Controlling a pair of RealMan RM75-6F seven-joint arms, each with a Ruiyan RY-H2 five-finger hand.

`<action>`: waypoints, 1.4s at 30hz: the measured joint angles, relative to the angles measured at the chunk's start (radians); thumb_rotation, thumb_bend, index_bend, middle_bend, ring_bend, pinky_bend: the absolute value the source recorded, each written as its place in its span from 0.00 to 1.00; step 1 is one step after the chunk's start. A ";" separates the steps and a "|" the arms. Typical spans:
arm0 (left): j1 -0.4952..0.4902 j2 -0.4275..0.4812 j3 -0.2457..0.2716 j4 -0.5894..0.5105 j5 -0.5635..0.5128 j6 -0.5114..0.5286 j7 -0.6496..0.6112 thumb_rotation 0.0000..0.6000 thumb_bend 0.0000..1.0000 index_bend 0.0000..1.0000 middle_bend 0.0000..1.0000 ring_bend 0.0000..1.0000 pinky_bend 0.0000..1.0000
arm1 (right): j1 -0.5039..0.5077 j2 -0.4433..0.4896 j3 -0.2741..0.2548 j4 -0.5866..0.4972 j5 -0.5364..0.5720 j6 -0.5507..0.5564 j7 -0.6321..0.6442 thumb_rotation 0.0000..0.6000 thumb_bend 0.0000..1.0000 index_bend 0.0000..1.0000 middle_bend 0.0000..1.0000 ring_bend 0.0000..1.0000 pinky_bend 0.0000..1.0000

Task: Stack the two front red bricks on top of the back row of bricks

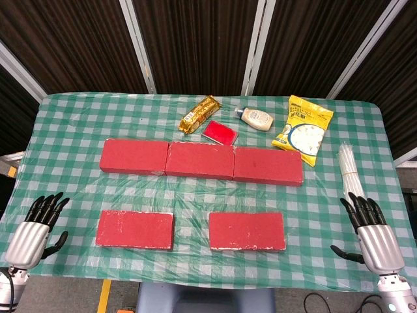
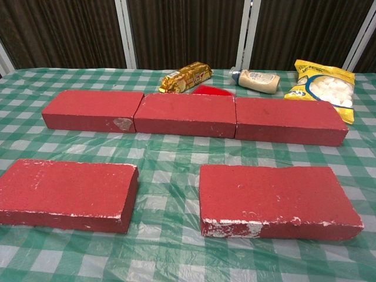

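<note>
Two front red bricks lay flat on the checked table, both robot hands empty at its near corners.

The front left brick and front right brick sat side by side, well apart, in front of the back row of bricks, three set end to end. The left hand and right hand hovered with fingers spread wide, holding nothing. Behind the row lay a gold packet, a sauce bottle and a yellow snack bag.

Checked table under bricks, snacks.
</note>
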 measured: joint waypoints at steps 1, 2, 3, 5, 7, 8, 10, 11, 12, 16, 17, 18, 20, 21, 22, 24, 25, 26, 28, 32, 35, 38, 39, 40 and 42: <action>0.000 0.003 0.004 -0.002 0.005 -0.001 -0.012 1.00 0.40 0.00 0.00 0.00 0.03 | 0.001 -0.001 0.000 0.000 0.000 -0.002 -0.001 0.77 0.04 0.00 0.00 0.00 0.00; -0.001 0.005 0.006 -0.003 0.007 -0.001 -0.017 1.00 0.39 0.00 0.00 0.00 0.03 | 0.002 -0.001 0.000 -0.001 0.000 -0.004 -0.001 0.77 0.04 0.00 0.00 0.00 0.00; -0.002 0.006 0.009 -0.005 0.012 -0.003 -0.028 1.00 0.38 0.00 0.00 0.00 0.02 | 0.003 -0.002 0.000 -0.002 0.000 -0.005 -0.002 0.77 0.04 0.00 0.00 0.00 0.00; -0.007 0.013 0.019 -0.008 0.027 -0.007 -0.065 1.00 0.36 0.00 0.00 0.00 0.02 | 0.004 -0.003 -0.002 -0.002 -0.004 -0.008 -0.004 0.77 0.04 0.00 0.00 0.00 0.00; -0.015 0.023 0.036 -0.013 0.053 -0.012 -0.131 1.00 0.33 0.00 0.00 0.00 0.01 | 0.005 -0.002 -0.005 -0.003 -0.010 -0.008 0.000 0.77 0.04 0.00 0.00 0.00 0.00; -0.021 0.029 0.046 -0.015 0.068 -0.014 -0.169 1.00 0.32 0.00 0.00 0.00 0.00 | 0.005 -0.002 -0.005 -0.003 -0.011 -0.008 0.000 0.77 0.04 0.00 0.00 0.00 0.00; -0.039 0.045 0.073 -0.018 0.114 -0.022 -0.271 1.00 0.30 0.00 0.00 0.00 0.00 | 0.005 -0.002 -0.007 -0.002 -0.010 -0.011 -0.003 0.77 0.04 0.00 0.00 0.00 0.00; -0.047 0.050 0.084 -0.019 0.138 -0.026 -0.317 1.00 0.30 0.00 0.00 0.00 0.00 | 0.006 -0.002 -0.008 -0.003 -0.011 -0.013 -0.003 0.77 0.04 0.00 0.00 0.00 0.00; -0.055 0.054 0.093 -0.021 0.162 -0.031 -0.359 1.00 0.30 0.00 0.00 0.00 0.00 | 0.006 -0.002 -0.009 -0.003 -0.012 -0.014 -0.004 0.77 0.04 0.00 0.00 0.00 0.00; -0.097 0.061 0.124 -0.047 0.223 -0.083 -0.454 1.00 0.30 0.00 0.00 0.00 0.00 | 0.005 -0.002 -0.019 -0.006 -0.036 -0.011 -0.005 0.77 0.04 0.00 0.00 0.00 0.00; -0.104 0.061 0.127 -0.053 0.227 -0.095 -0.450 1.00 0.30 0.00 0.00 0.00 0.00 | 0.004 -0.001 -0.022 -0.006 -0.042 -0.009 -0.003 0.77 0.04 0.00 0.00 0.00 0.00; -0.114 0.060 0.132 -0.062 0.231 -0.115 -0.436 1.00 0.30 0.00 0.00 0.00 0.00 | 0.004 0.000 -0.025 -0.006 -0.047 -0.008 0.001 0.77 0.04 0.00 0.00 0.00 0.00; -0.141 0.054 0.142 -0.084 0.237 -0.176 -0.381 1.00 0.30 0.00 0.00 0.00 0.00 | 0.003 0.003 -0.028 -0.005 -0.053 -0.004 0.012 0.77 0.04 0.00 0.00 0.00 0.00; -0.153 0.050 0.146 -0.095 0.238 -0.206 -0.353 1.00 0.30 0.00 0.00 0.00 0.00 | 0.003 0.005 -0.029 -0.005 -0.055 -0.003 0.017 0.77 0.04 0.00 0.00 0.00 0.00; -0.168 0.044 0.150 -0.110 0.237 -0.247 -0.314 1.00 0.29 0.00 0.00 0.00 0.00 | 0.002 0.007 -0.030 -0.003 -0.056 -0.002 0.023 0.77 0.04 0.00 0.00 0.00 0.00; -0.191 0.032 0.155 -0.134 0.234 -0.298 -0.262 1.00 0.29 0.00 0.00 0.00 0.00 | 0.002 0.010 -0.030 -0.002 -0.056 -0.001 0.030 0.77 0.04 0.00 0.00 0.00 0.00; -0.203 0.022 0.157 -0.149 0.231 -0.321 -0.234 1.00 0.30 0.00 0.00 0.00 0.00 | 0.003 0.011 -0.030 -0.001 -0.056 -0.002 0.034 0.77 0.04 0.00 0.00 0.00 0.00; -0.211 0.014 0.157 -0.157 0.227 -0.333 -0.216 1.00 0.30 0.00 0.00 0.00 0.00 | 0.003 0.012 -0.031 -0.001 -0.057 -0.003 0.036 0.77 0.04 0.00 0.00 0.00 0.00; -0.222 -0.008 0.154 -0.166 0.215 -0.354 -0.182 1.00 0.30 0.00 0.00 0.00 0.00 | 0.005 0.014 -0.034 -0.001 -0.062 -0.006 0.041 0.77 0.04 0.00 0.00 0.00 0.00; -0.231 -0.046 0.136 -0.159 0.191 -0.372 -0.117 1.00 0.29 0.00 0.00 0.00 0.00 | 0.009 0.019 -0.043 -0.002 -0.074 -0.016 0.048 0.77 0.04 0.00 0.00 0.00 0.00; -0.236 -0.076 0.110 -0.142 0.157 -0.380 -0.056 1.00 0.29 0.00 0.00 0.00 0.00 | 0.011 0.023 -0.047 -0.003 -0.078 -0.021 0.056 0.77 0.04 0.00 0.00 0.00 0.00; -0.244 -0.095 0.085 -0.127 0.117 -0.392 -0.014 1.00 0.29 0.00 0.00 0.00 0.00 | 0.012 0.026 -0.048 -0.004 -0.077 -0.023 0.063 0.77 0.04 0.00 0.00 0.00 0.00; -0.247 -0.098 0.081 -0.126 0.109 -0.399 -0.011 1.00 0.30 0.00 0.00 0.00 0.00 | 0.012 0.027 -0.048 -0.004 -0.075 -0.022 0.063 0.77 0.04 0.00 0.00 0.00 0.00; -0.253 -0.099 0.079 -0.124 0.100 -0.410 -0.010 1.00 0.30 0.00 0.00 0.00 0.00 | 0.012 0.027 -0.047 -0.004 -0.074 -0.022 0.063 0.77 0.04 0.00 0.00 0.00 0.00; -0.263 -0.101 0.076 -0.124 0.086 -0.431 -0.010 1.00 0.30 0.00 0.00 0.00 0.00 | 0.012 0.026 -0.046 -0.004 -0.072 -0.023 0.061 0.77 0.04 0.00 0.00 0.00 0.00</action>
